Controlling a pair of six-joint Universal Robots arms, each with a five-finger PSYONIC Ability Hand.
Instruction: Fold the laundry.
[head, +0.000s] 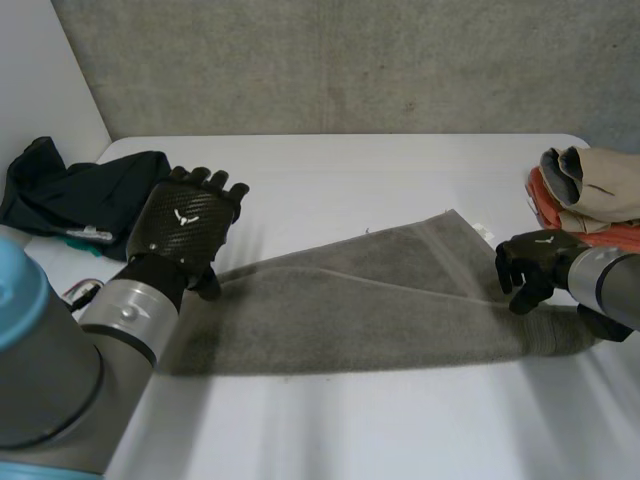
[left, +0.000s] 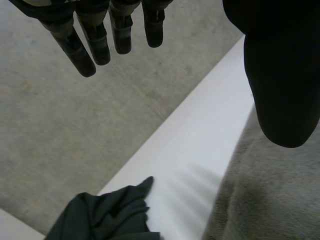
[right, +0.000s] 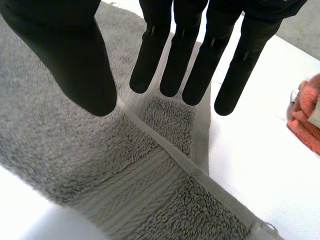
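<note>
A grey towel (head: 370, 300) lies folded lengthwise across the white table (head: 380, 170), its long folded edge running from one hand to the other. My left hand (head: 185, 225) hangs open high above the towel's left end, fingers straight and holding nothing. In the left wrist view the fingers (left: 115, 30) point past the table's edge, and the towel (left: 270, 195) lies under the thumb. My right hand (head: 535, 262) hovers over the towel's right end. In its wrist view the fingers (right: 200, 55) are straight and apart from the thumb, above the towel's hemmed band (right: 150, 180), touching nothing.
A dark garment (head: 80, 190) is heaped at the table's back left corner, close to my left hand (left: 105, 215). A stack of folded orange and beige clothes (head: 590, 195) sits at the right edge, just beyond the towel's end (right: 306, 117). A concrete wall stands behind.
</note>
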